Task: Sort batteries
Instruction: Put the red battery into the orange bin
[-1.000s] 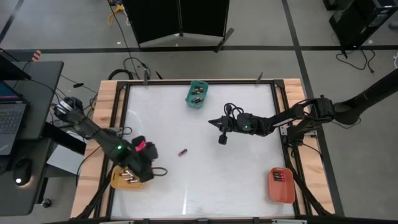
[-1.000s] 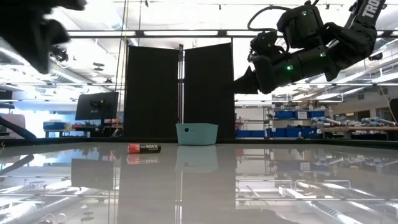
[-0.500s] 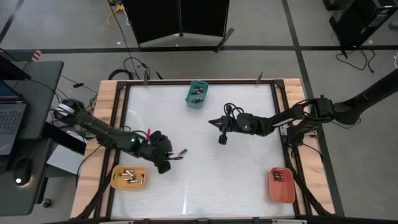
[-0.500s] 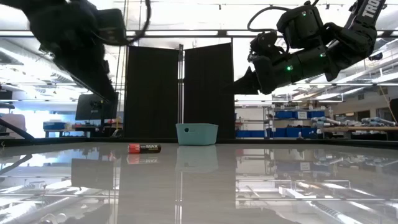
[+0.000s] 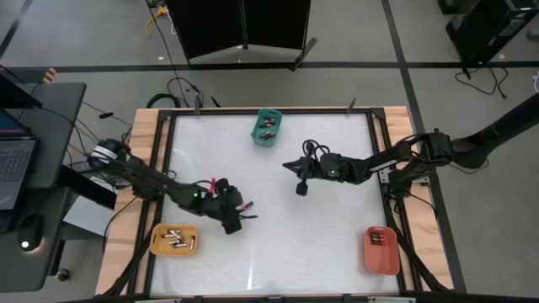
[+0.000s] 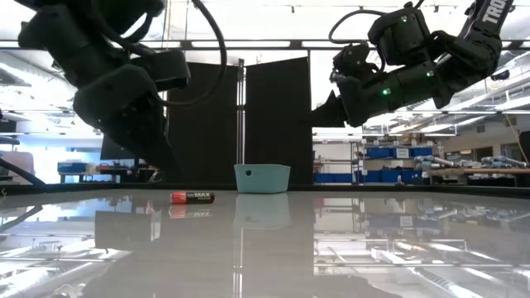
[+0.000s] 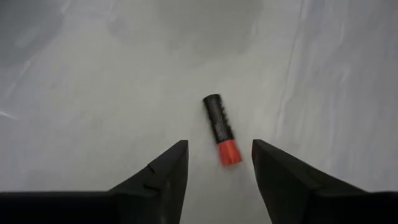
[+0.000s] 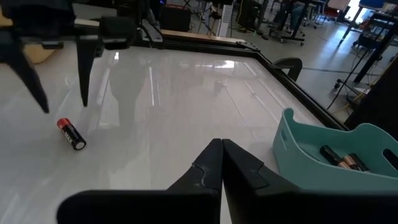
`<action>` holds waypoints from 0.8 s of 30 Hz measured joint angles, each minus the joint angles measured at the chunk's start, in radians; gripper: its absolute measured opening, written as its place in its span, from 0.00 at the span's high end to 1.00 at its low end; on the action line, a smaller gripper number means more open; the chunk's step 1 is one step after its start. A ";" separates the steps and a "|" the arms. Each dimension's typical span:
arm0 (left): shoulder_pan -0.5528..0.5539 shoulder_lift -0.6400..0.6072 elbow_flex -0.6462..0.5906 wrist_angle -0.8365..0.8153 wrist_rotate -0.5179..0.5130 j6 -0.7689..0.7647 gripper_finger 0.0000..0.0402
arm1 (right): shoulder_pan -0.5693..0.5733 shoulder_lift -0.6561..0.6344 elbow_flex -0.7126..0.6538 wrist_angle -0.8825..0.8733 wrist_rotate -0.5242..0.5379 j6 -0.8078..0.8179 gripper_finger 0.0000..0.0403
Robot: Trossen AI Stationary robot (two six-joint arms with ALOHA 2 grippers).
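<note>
Yellow tray [image 5: 174,240] with batteries at table's left front; just right of it, left gripper [image 5: 236,217] partly open above lone red-ended battery [image 5: 248,205]. Teal tray [image 5: 267,127] holding batteries at far edge. Farther right, right gripper [image 5: 301,187] pressed together mid-table, orange tray [image 5: 381,251] at right front.

We observed a grey floor [image 5: 354,93] crossed by dark lines, black folding panels [image 6: 238,120] behind the white bench [image 5: 337,236], a dark desk [image 5: 38,160] with a laptop [image 5: 13,160], ceiling strip lights [image 6: 248,43], and blue storage bins [image 6: 389,152].
</note>
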 joint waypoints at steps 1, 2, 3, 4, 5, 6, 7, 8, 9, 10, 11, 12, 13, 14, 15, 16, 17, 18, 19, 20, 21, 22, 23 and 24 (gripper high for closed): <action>0.000 0.013 0.000 0.020 0.000 0.004 0.53 | 0.000 0.000 0.000 0.000 0.000 0.000 0.96; 0.000 0.023 0.000 0.034 0.000 0.005 0.53 | 0.000 0.000 0.000 0.000 0.000 0.000 0.96; 0.000 0.033 0.000 0.045 0.000 0.005 0.52 | 0.000 0.000 0.000 -0.001 0.000 0.000 0.96; 0.000 0.040 0.000 0.046 0.000 0.005 0.52 | 0.000 0.000 0.000 0.000 0.000 0.000 0.97; 0.001 0.048 0.000 0.044 0.000 0.004 0.52 | 0.000 0.000 0.000 -0.001 0.000 0.000 0.97; 0.001 0.055 0.000 0.043 0.003 0.000 0.51 | 0.000 0.000 0.000 -0.001 0.000 0.000 0.97; 0.001 0.064 0.000 0.043 0.006 -0.001 0.51 | 0.000 0.000 0.000 -0.002 0.000 0.000 0.97; 0.001 0.072 0.000 0.043 0.010 -0.005 0.51 | 0.000 0.000 0.000 -0.003 0.000 0.000 0.96; 0.001 0.082 0.000 0.045 0.013 -0.009 0.51 | 0.000 0.000 0.000 -0.002 0.000 0.000 0.96; 0.001 0.092 0.000 0.048 0.014 -0.017 0.51 | 0.000 0.000 0.000 -0.002 0.000 0.000 0.95; 0.001 0.103 0.000 0.057 0.014 -0.023 0.51 | 0.000 0.000 0.000 -0.002 0.000 0.000 0.95; 0.001 0.113 0.000 0.068 0.017 -0.024 0.51 | 0.000 0.000 0.000 -0.003 0.000 0.000 0.94; 0.001 0.122 0.000 0.077 0.017 -0.025 0.51 | 0.000 0.000 0.000 -0.002 0.000 0.000 0.94; 0.002 0.130 0.000 0.085 0.016 -0.025 0.51 | 0.000 0.000 0.000 -0.003 0.000 0.000 0.94; 0.002 0.138 0.001 0.092 0.011 -0.026 0.51 | 0.000 0.000 0.000 -0.002 0.000 0.000 0.95; 0.005 0.146 0.002 0.097 0.008 -0.026 0.51 | 0.000 0.000 0.000 -0.002 0.000 0.000 0.95; 0.008 0.152 0.003 0.099 0.008 -0.027 0.51 | 0.000 0.000 0.000 -0.002 0.000 0.000 0.96; 0.013 0.156 0.003 0.102 0.009 -0.027 0.52 | 0.000 0.000 0.000 -0.002 0.000 0.000 0.96; 0.016 0.159 0.003 0.104 0.009 -0.027 0.52 | 0.000 0.000 0.000 -0.002 0.000 0.000 0.97; 0.020 0.161 0.003 0.108 0.009 -0.027 0.54 | 0.000 0.000 0.000 -0.002 0.000 0.000 0.97; 0.024 0.161 0.003 0.113 0.009 -0.026 0.55 | 0.000 0.000 0.000 -0.002 0.000 0.000 0.97; 0.027 0.162 0.003 0.118 0.009 -0.021 0.57 | 0.000 0.000 0.000 -0.002 0.000 0.000 0.97; 0.029 0.162 0.003 0.122 0.009 -0.010 0.59 | 0.000 0.000 0.000 -0.003 0.000 0.000 0.96; 0.029 0.163 0.003 0.123 0.009 -0.002 0.61 | 0.000 0.000 0.000 -0.002 0.000 0.000 0.96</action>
